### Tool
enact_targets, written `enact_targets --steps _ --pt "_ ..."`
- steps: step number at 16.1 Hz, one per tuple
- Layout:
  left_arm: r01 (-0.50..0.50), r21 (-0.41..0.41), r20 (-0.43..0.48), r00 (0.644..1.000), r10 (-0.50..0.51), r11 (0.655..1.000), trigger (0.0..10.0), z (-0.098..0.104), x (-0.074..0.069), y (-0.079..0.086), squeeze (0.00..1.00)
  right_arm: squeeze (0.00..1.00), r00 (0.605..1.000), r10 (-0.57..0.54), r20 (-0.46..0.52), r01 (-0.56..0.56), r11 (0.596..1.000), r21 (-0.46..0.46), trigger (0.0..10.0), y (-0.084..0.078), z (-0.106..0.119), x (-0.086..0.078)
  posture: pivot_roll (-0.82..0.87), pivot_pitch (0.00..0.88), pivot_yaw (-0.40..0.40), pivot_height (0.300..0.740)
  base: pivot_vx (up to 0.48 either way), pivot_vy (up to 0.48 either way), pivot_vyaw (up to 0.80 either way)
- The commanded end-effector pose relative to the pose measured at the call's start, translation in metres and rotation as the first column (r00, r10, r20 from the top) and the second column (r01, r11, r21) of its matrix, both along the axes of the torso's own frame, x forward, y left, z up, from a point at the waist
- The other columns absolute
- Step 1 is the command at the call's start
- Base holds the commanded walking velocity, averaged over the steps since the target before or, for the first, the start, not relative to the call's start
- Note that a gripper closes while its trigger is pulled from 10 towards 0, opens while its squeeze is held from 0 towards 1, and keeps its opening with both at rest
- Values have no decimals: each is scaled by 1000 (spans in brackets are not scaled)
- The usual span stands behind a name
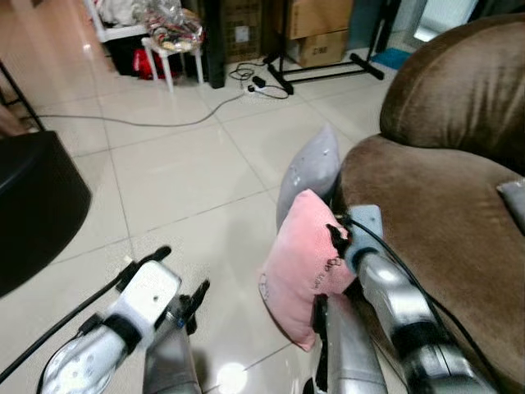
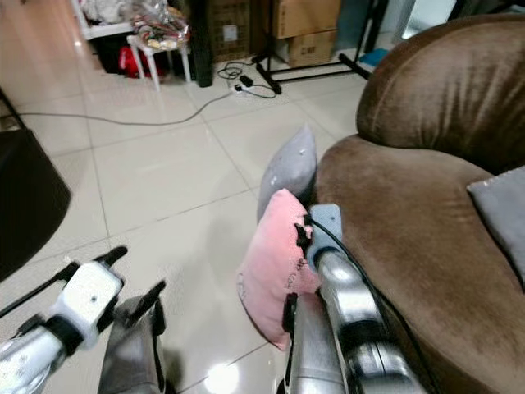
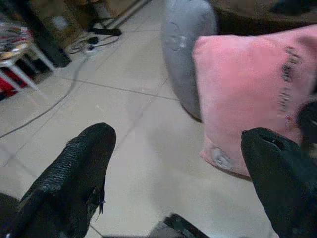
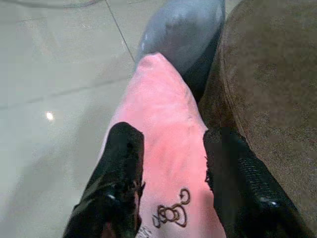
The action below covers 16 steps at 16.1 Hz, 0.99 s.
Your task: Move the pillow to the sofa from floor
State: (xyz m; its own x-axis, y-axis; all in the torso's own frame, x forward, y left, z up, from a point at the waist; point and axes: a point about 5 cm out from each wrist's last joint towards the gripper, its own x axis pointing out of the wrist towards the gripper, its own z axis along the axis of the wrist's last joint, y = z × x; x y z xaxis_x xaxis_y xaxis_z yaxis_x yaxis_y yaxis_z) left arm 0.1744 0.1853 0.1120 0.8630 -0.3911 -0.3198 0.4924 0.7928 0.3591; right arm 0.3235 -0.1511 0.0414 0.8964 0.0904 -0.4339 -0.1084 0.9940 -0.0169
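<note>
A pink pillow [image 1: 302,267] stands on its edge on the tiled floor, leaning against the front of the brown sofa [image 1: 435,205]. A grey pillow [image 1: 312,172] stands just behind it, also against the sofa. My right gripper [image 4: 173,153] is at the pink pillow's upper edge, one black finger on each side pressing into the fabric. It shows at the pillow's top right corner [image 1: 335,236] in the head views. My left gripper [image 3: 178,168] hangs open low over the floor, left of the pink pillow, holding nothing.
A grey cushion [image 2: 500,205] lies on the sofa seat. A black rounded object [image 1: 33,205] sits at the left. A cable [image 1: 131,123] runs across the floor toward a power strip [image 1: 258,82]. A white stool [image 1: 172,49], cardboard boxes [image 1: 316,33] and a black stand base [image 1: 320,70] line the back.
</note>
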Motion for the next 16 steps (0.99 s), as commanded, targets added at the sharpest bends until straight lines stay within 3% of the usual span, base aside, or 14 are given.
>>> enact_targets --steps 1,5,10,12,14,16 --pt "6 2 -8 1000 -6 1000 10000 2 -2 2 0 1000 1000 -14 6 14 1000 -12 10000 -3 1 4 8 0 -47 478 0 0 0" --pt "28 -29 -40 999 -29 999 10000 4 -13 -3 0 1000 996 -90 -29 89 996 -28 10000 -6 -5 9 20 25 -52 478 0 0 0" --pt "81 -38 -80 993 -83 996 10000 9 -28 -6 0 1000 981 -163 -104 157 986 -65 10000 -9 -18 2 43 90 -46 478 0 0 0" --pt "87 -31 -97 991 -89 996 10000 14 -36 -4 0 1000 953 -259 -160 267 963 28 10000 -12 -23 -1 54 133 -40 478 0 0 0" --pt "72 -25 -118 990 -74 997 10000 22 -46 0 0 1000 903 -360 -233 408 889 208 10000 -11 -27 -4 75 176 -32 478 0 0 0" --pt "62 -25 -128 990 -65 998 10000 30 -56 1 0 1000 877 -400 -264 460 858 227 10000 -13 -33 -9 90 195 -28 478 0 0 0"
